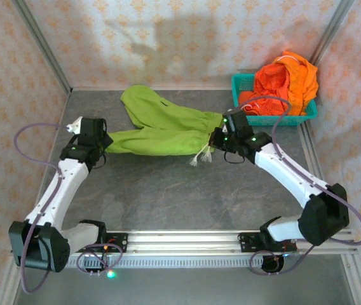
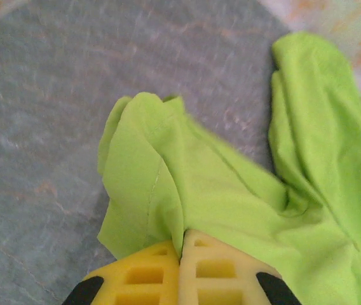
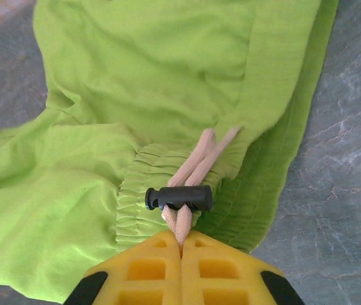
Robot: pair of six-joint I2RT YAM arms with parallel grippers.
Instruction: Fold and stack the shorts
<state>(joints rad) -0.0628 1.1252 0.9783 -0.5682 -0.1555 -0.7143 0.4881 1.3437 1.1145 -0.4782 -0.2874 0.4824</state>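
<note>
lime green cloth shorts (image 1: pixel 161 130) lie mid-table, stretched between 2 grippers. left gripper (image 2: pixel 182 244) clamped tight on a leg hem; right gripper (image 3: pixel 182 244) clamped on the white drawstring (image 3: pixel 196 159) at the waist. judgement: hold both ends level and taut for the fold; drawstring hold may slip, waistband safer.

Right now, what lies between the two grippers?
The lime green shorts fill the whole stretch in the top view: left gripper pinches a leg end, right gripper pinches the drawstring at the waist.
</note>
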